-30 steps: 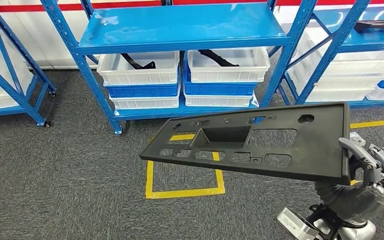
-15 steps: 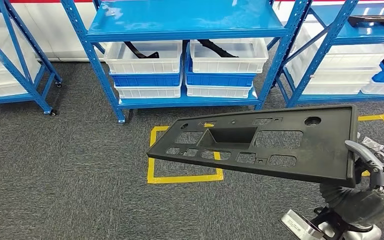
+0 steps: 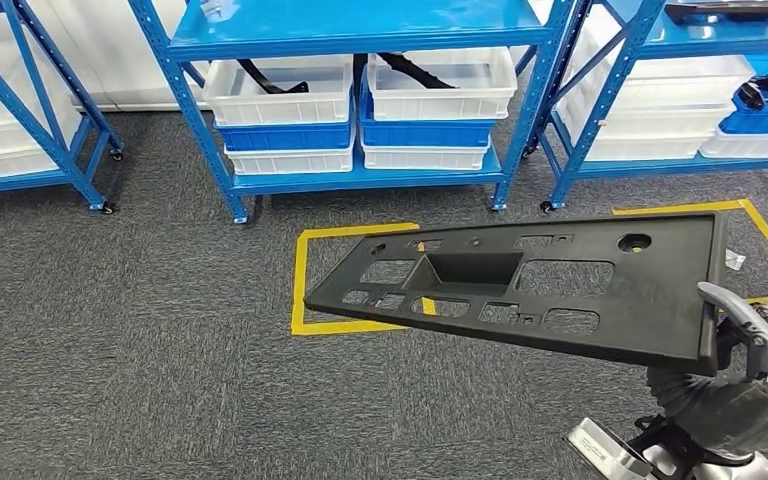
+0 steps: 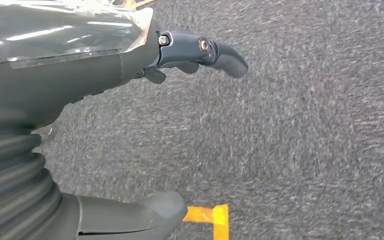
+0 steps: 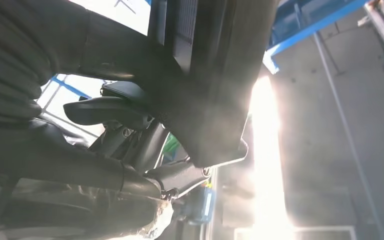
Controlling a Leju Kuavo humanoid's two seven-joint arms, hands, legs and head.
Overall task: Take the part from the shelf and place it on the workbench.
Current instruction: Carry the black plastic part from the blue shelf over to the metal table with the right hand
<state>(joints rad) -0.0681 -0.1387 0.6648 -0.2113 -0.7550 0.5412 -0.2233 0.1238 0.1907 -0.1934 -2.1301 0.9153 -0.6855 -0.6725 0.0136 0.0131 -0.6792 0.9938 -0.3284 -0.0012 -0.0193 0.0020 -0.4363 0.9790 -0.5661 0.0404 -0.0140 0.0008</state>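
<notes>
Shift: shelves (image 3: 360,40) recede, robot backing away.
Right hand (image 3: 755,345): grips panel (image 3: 520,285).
Left hand (image 4: 130,60): released, holding nothing.
Workbench: unseen.

Left hand (image 4: 130,65) enters from the picture's left edge: grey ribbed cover, a glossy dark shell with light reflections, a thick grey thumb (image 4: 150,212) and darker fingers (image 4: 215,50) extended and slightly curved. Fingers and thumb are well apart, nothing between them, hand holds nothing. Behind the hand is grey speckled carpet floor (image 4: 305,125). A short piece of yellow floor tape (image 4: 212,217) forms a corner just beside the thumb tip. A second bit of yellow tape (image 4: 140,3) shows at the picture edge beyond the shell, mostly hidden. Hand is above the floor, not touching it.
</notes>
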